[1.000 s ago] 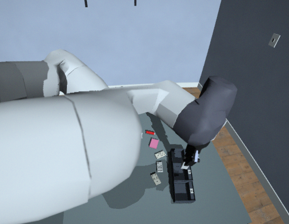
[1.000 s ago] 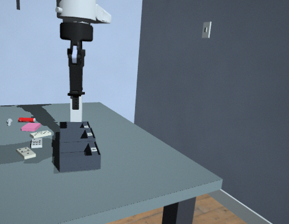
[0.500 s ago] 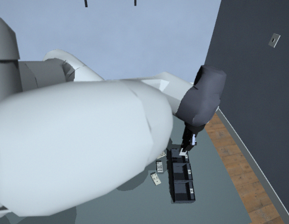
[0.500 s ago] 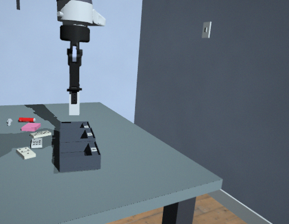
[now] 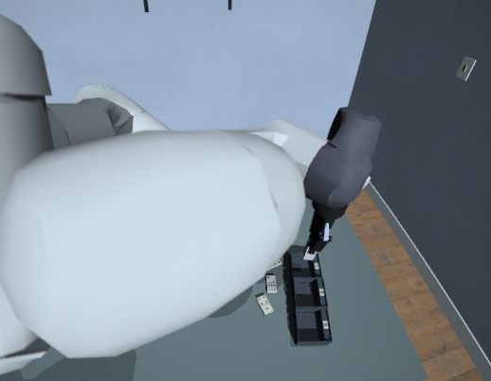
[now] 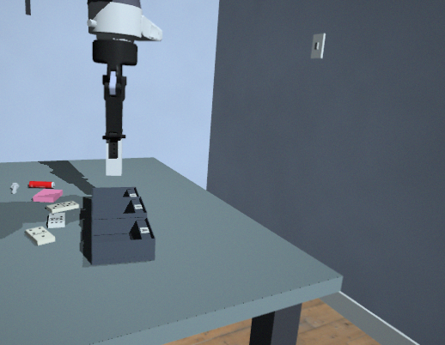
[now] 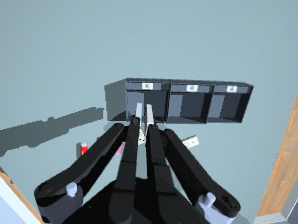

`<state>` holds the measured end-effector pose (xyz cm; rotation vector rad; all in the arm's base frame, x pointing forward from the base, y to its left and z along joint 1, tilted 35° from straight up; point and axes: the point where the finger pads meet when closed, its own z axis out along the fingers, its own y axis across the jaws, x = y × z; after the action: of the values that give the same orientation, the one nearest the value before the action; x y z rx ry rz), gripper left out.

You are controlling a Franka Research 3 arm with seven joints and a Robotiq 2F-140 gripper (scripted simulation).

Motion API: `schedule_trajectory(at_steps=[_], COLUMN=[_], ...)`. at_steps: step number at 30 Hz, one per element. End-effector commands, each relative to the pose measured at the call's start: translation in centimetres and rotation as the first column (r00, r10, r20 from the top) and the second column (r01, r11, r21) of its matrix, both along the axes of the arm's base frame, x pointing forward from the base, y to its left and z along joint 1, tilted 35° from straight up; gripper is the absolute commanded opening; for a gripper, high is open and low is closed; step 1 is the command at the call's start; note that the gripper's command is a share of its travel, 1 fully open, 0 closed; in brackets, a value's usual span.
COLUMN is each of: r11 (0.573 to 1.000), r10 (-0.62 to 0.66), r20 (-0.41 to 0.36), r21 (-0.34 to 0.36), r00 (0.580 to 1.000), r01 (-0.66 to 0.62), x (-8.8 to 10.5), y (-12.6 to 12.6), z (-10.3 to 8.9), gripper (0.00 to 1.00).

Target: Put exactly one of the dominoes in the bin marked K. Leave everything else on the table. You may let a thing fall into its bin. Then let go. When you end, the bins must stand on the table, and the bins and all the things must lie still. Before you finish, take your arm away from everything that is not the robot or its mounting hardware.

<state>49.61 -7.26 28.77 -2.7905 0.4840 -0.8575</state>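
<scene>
Three dominoes lying flat on a grey-green surface, outside the bins, beside the long side of the row. Farthest in the exterior view, a cream domino, with dark pips and a line across its middle. Next to it, a whiter domino, with pips crowded closely at one end (too small to count surely). Nearest in the exterior view, another cream domino, slightly warmer in tone, lying at a slant, with fewer, well-spread pips.

Joined end to end in one row, three dark, open-topped bins, upright, with small white labels inside: at one end the K bin, then a middle bin (letter too blurred to name surely), then the A bin.

Above the K end of the row, well clear of it, a black gripper with pale tips, pointing downward. Jaws together but for a thin gap, gripping nothing.

Beyond the dominoes in the exterior view, a pink block, a red cylinder lying on its side, and a small grey object, shape unclear.
</scene>
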Motion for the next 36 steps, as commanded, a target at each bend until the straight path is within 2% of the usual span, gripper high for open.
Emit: schedule_trajectory(at_steps=[1, 23, 36], r11=[1.0, 1.0, 1.0], r10=[-0.018, -0.018, -0.018], r20=[0.0, 0.0, 0.0], r21=[0.015, 0.015, 0.015], r00=[1.0, 1.0, 1.0], r01=[0.018, 0.018, 0.018], x=[0.2, 3.0, 3.0], y=[0.1, 0.5, 0.5], z=[-0.1, -4.1, -4.1], gripper=[0.05, 0.05, 0.05])
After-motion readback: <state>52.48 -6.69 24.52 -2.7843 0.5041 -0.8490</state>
